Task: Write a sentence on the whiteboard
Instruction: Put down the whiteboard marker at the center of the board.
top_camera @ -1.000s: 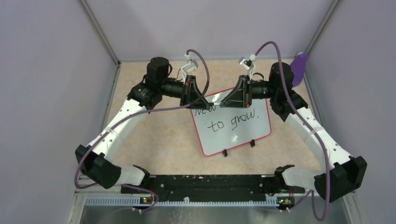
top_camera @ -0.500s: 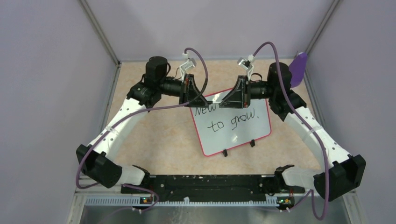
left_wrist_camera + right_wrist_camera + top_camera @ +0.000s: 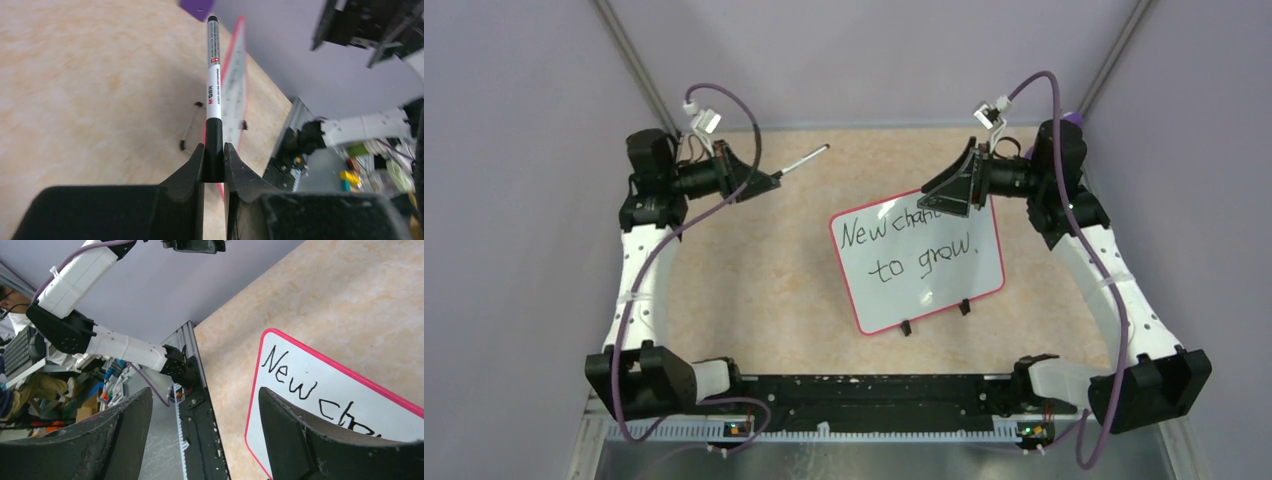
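Desk (image 3: 764,280): beige, mottled, walled in by lilac panels.

The whiteboard (image 3: 919,265) sits right of centre on the desk, turned a little askew. It has a red-pink rim and rounded corners, with two black clip feet (image 3: 905,327) on its near edge. The left wrist view shows it almost edge-on.

The sentence (image 3: 914,250) is dark handwriting in two lines. The upper line reads "New chan", and the rest of it is hidden behind the right arm's claw in the top view. The lower line reads "to grow." The right wrist view shows only "New ch".

Left claw (image 3: 214,165): clenched on a marker (image 3: 214,100) at its black end. It is up at the far left, well apart from the board. The marker's white barrel points right toward the board. The barrel logo looks like "M&G"; the finer print is too small to read.

Right claw (image 3: 205,415): released, fingers spread wide and gripping nothing. It hangs over the board's far edge.

Purple object (image 3: 196,6) at the far right corner, mostly hidden.
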You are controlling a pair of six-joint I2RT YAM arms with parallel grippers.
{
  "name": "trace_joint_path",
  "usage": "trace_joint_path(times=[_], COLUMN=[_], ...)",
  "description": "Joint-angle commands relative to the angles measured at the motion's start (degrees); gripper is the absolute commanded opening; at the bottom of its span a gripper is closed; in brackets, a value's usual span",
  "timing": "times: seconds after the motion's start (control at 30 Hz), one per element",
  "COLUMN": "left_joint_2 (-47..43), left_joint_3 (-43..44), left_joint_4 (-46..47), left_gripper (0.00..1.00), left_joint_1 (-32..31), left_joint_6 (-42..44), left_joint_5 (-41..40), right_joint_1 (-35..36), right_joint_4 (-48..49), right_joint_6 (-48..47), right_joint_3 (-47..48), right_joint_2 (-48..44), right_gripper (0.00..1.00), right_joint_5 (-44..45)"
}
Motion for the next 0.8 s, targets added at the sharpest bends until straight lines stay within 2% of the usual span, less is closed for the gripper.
trace_joint_path(times=[0.0,0.13,0.3,0.53,0.77], left_joint_2=[0.6,4.5,12.2,19.0,24.7], left_joint_3=[-1.6,-2.2,-4.4,-10.3,-13.7], left_joint_4=[-11.8,-23.3,-35.8,-36.9,-36.6], left_gripper=[0.00,0.00,0.00,0.03,0.09], left_joint_1=[10.4,14.7,14.9,14.9,14.8], left_joint_6=[9.6,24.8,40.6,48.2,50.5], left_joint_5=[-5.0,-13.7,-16.5,-21.7,-22.4], right_joint_1=[-2.5,-4.5,-5.6,-5.8,-5.8], right_joint_4=[-5.2,-12.0,-19.8,-23.1,-23.1], right_joint_6=[-5.8,-13.7,-21.5,-25.5,-25.4], right_joint_3=[1.8,2.7,2.9,0.3,-0.5], right_joint_2=[-3.1,-4.3,-5.2,-7.2,-7.8], right_gripper=[0.76,0.77,0.77,0.76,0.74], right_joint_5=[0.6,0.9,2.5,6.2,5.5])
